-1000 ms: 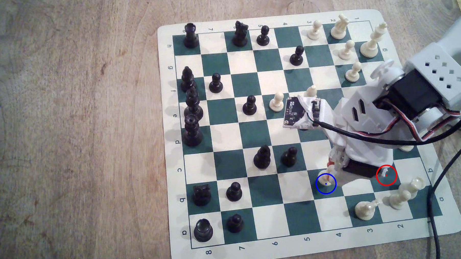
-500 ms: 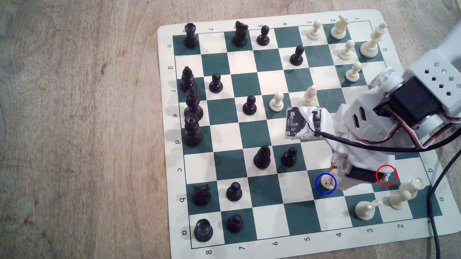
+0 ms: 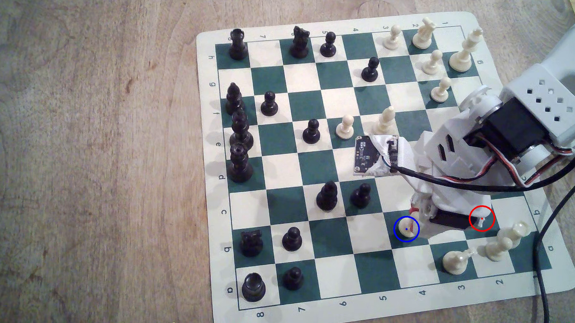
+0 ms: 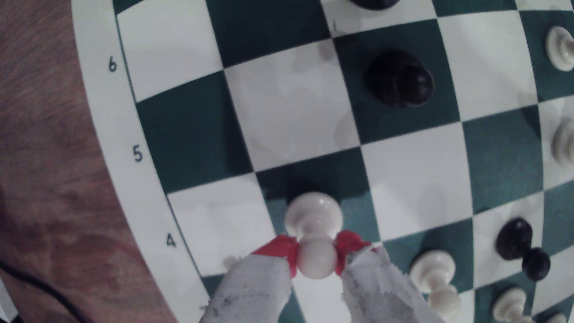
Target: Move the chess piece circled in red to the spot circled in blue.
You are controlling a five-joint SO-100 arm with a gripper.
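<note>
One pawn in gripper, base visible.

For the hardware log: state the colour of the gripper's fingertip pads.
Red pads, pressed against the cream pawn's head; clearest in the wrist view.

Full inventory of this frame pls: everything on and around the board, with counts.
wooden table: 1, brown, under everything
chessboard mat: 1, green and cream squares, on the table
black pieces: 15, mostly on the exterior view's left half of the board
free cream pieces: 10 visible, toward the exterior view's right; the arm may hide more
cream pawn: 1, inside the blue ring
blue ring: 1, on a dark green square in file 4
red ring: 1, to the exterior view's right of the blue ring, at the arm's edge
black cable: 1, exterior view's right edge
gripper: 1, white with red tips, closed on the cream pawn's head
</note>
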